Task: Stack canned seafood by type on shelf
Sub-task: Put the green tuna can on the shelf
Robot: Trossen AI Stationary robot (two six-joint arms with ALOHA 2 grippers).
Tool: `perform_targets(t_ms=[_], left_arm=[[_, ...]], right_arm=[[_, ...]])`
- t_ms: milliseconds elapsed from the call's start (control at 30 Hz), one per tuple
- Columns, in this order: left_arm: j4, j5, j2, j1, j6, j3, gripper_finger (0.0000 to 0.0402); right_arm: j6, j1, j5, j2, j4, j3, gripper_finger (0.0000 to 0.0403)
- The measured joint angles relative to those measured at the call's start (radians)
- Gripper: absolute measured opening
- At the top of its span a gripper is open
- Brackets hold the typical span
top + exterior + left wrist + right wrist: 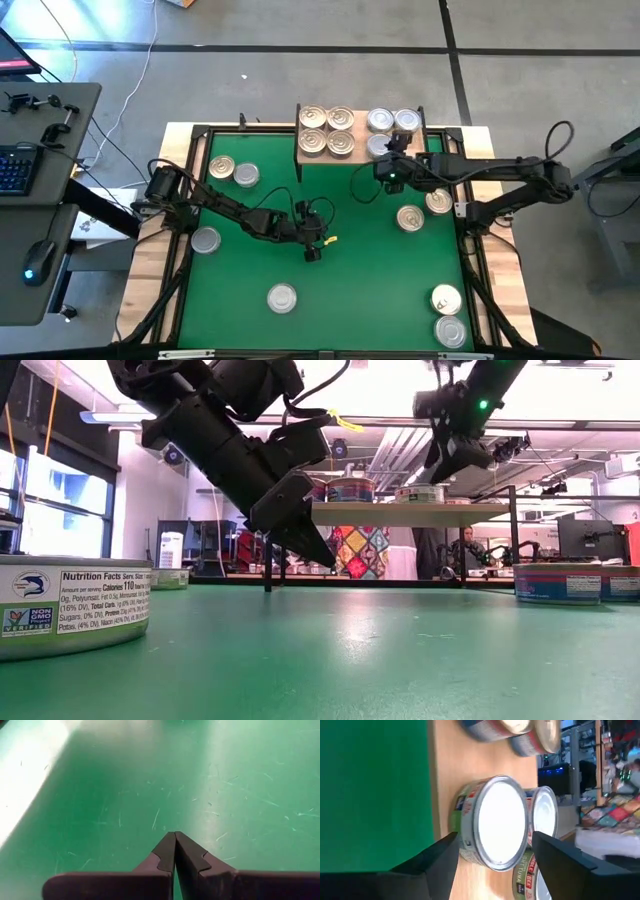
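The shelf (pixel 360 157), a light-wood board on black legs, stands at the mat's far edge. Several gold-lidded cans (pixel 327 131) sit on its left half and silver-lidded cans (pixel 392 120) on its right half. My right gripper (pixel 495 836) hovers open over the shelf's right part. Its fingers stand on either side of a silver-lidded can (pixel 501 820) that rests on the board, with another can (pixel 546 812) just behind it. My left gripper (pixel 312 252) is shut with nothing in it, low over the middle of the green mat (pixel 125 780).
Loose cans lie on the mat: two at the far left (pixel 234 172), one at the left (pixel 206 240), one near the front (pixel 282 298), two right of centre (pixel 424 209) and two at the front right corner (pixel 448 314). A black frame (pixel 190 200) borders the mat.
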State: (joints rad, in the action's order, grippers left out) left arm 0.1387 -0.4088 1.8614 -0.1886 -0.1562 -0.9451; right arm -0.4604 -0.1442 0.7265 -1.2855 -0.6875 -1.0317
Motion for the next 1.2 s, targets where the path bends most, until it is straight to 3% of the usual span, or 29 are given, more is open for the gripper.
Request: perform_targets(t_ms=[100,200,267,333,467,633,867,1000,1200], left_arm=[[0.0,0.0,0.0,0.0,0.001,0.0,0.0],[0.0,-0.005,0.0,-0.014,0.011,0.0,0.0],[0.008,-0.034,0.0,-0.041,0.049,0.0,0.0],[0.015,-0.064,-0.005,-0.075,0.089,0.0,0.0],[-0.031,-0.088,-0.057,-0.147,0.107,0.0,0.0],[-0.266,-0.07,-0.195,-0.241,-0.041,-0.002,0.0],[-0.544,0.164,-0.314,-0.391,-0.436,-0.002,0.0],[-0.499,0.22,-0.297,-0.452,-0.535,0.023,0.0],[-0.222,0.249,-0.261,-0.464,-0.601,0.138,0.0]], right_arm=[[0.136,0.018,-0.064,0.055,0.004,0.0,0.023],[0.314,0.06,-0.243,0.104,0.013,-0.001,0.0218],[0.395,0.116,-0.344,0.107,0.026,-0.002,0.0212],[0.438,0.202,-0.371,0.087,0.045,-0.002,0.0208],[0.481,0.39,-0.289,0.002,0.104,-0.002,0.0206],[0.588,0.563,-0.214,-0.172,0.243,-0.002,0.0206],[0.662,0.71,-0.175,-0.462,0.481,-0.001,0.0206],[0.773,0.728,-0.094,-0.506,0.438,-0.001,0.0206],[0.902,0.738,-0.067,-0.467,0.229,-0.001,0.0206]])
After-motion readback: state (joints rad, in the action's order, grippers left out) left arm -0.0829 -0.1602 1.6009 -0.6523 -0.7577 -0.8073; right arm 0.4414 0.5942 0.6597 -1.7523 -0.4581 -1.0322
